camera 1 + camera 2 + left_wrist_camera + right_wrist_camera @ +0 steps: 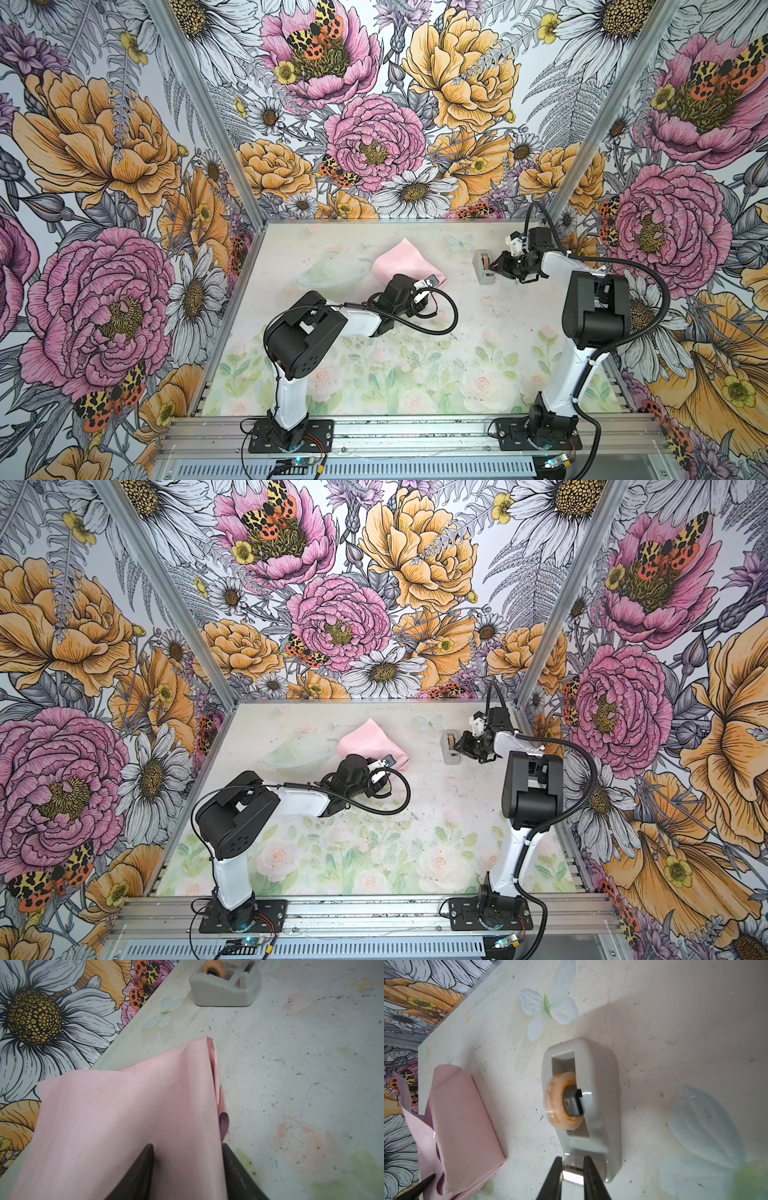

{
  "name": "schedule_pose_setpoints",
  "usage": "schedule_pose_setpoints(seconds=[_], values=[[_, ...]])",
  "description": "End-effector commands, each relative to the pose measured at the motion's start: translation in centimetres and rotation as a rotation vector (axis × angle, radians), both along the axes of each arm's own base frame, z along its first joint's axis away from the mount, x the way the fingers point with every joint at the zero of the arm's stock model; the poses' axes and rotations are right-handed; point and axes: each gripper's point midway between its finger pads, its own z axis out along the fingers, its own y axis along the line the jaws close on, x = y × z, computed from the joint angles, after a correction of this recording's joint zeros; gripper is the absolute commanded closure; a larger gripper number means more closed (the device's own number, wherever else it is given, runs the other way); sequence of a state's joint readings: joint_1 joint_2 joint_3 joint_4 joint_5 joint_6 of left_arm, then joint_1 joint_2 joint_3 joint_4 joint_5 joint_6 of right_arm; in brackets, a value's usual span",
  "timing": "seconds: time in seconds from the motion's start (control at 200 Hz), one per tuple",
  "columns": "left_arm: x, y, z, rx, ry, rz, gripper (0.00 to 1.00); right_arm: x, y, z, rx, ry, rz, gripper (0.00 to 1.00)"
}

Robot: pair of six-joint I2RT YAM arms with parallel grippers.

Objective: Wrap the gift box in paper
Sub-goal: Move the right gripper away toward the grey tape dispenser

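The paper (392, 259) lies at the back middle of the table, pale pink face out, folded into a bundle; a lilac strip (224, 1124) shows at one edge. The gift box is hidden inside it. My left gripper (188, 1147) is part open around the paper bundle, one finger on its top face and the other at its folded edge. In both top views the left wrist covers those fingers. My right gripper (572, 1158) is at the cutter end of the grey tape dispenser (593, 1095), its jaws narrow with the metal cutter showing between them.
The dispenser (483, 270) stands to the right of the bundle near the back right corner. The left arm's cable (449, 316) loops over the table beside the bundle. Floral walls (374, 199) close in the back and both sides.
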State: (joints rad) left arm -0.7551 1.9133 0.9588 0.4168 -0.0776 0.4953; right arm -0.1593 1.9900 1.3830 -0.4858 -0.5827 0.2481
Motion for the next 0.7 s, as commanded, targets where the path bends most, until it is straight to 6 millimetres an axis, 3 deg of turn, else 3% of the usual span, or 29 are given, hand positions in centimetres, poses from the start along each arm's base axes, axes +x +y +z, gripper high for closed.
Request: schedule_pose_setpoints(seconds=[0.0, 0.345, 0.696], values=[[-3.4, 2.8, -8.3, 0.14, 0.252, 0.001, 0.49, 0.6, 0.4, 0.3, 0.05, -0.003, 0.035, 0.79], [-3.2, 2.9, -8.3, 0.141, 0.251, 0.002, 0.49, 0.7, 0.9, -1.8, 0.115, 0.071, 0.057, 0.79], [-3.3, 2.9, -8.4, 0.14, 0.256, 0.001, 0.5, 0.7, 2.1, -2.3, 0.224, 0.103, 0.096, 0.79]])
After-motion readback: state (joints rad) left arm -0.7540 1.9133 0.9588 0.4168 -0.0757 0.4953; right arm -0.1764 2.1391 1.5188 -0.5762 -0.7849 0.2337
